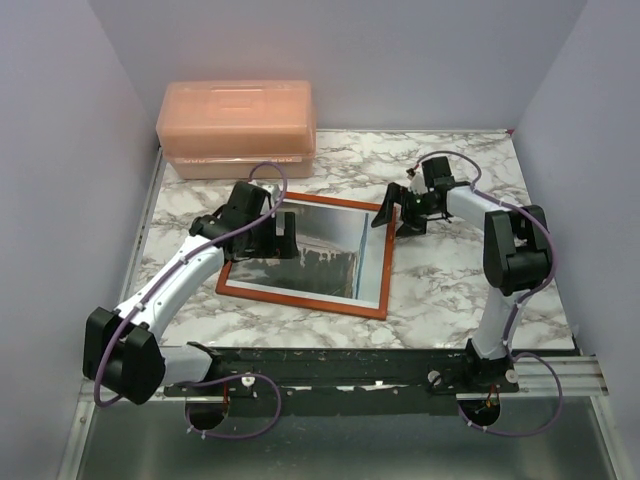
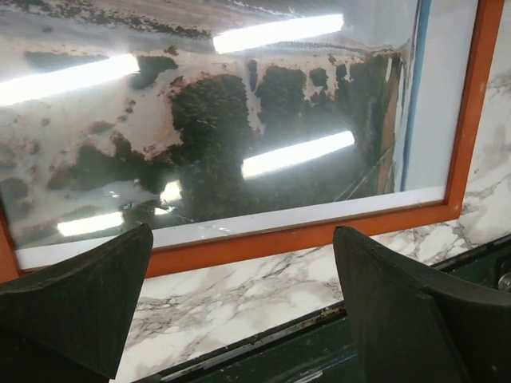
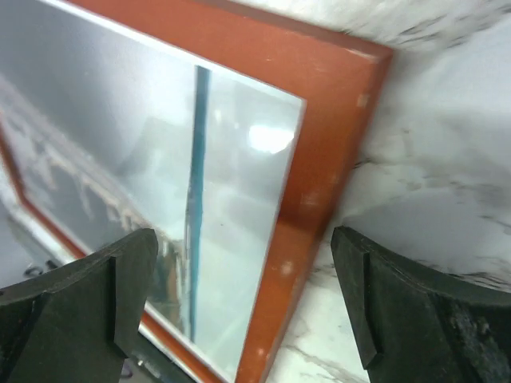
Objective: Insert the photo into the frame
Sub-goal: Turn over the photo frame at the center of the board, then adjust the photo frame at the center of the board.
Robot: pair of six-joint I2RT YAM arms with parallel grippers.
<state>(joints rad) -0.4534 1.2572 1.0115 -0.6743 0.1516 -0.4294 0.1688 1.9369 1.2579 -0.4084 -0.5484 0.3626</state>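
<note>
The red-orange frame [image 1: 300, 297] lies flat on the marble table, a little left of centre. The photo [image 1: 320, 255], dark and streaky with a white and blue right edge, fills its opening under a glossy, reflecting surface. My left gripper [image 1: 272, 232] hovers open over the frame's left part. In the left wrist view the frame's near border [image 2: 319, 233] runs crosswise from one finger to the other, with the photo [image 2: 239, 120] beyond. My right gripper [image 1: 398, 215] stands open at the frame's far right corner. Its fingers [image 3: 243, 238] straddle the frame's right border [image 3: 319, 144] without touching it, beside the photo's blue stripe [image 3: 196, 199].
A translucent orange plastic box [image 1: 237, 127] stands at the back left against the wall. A black rail [image 1: 350, 368] runs along the table's near edge, where both arm bases are bolted. Grey walls close in the left, right and back.
</note>
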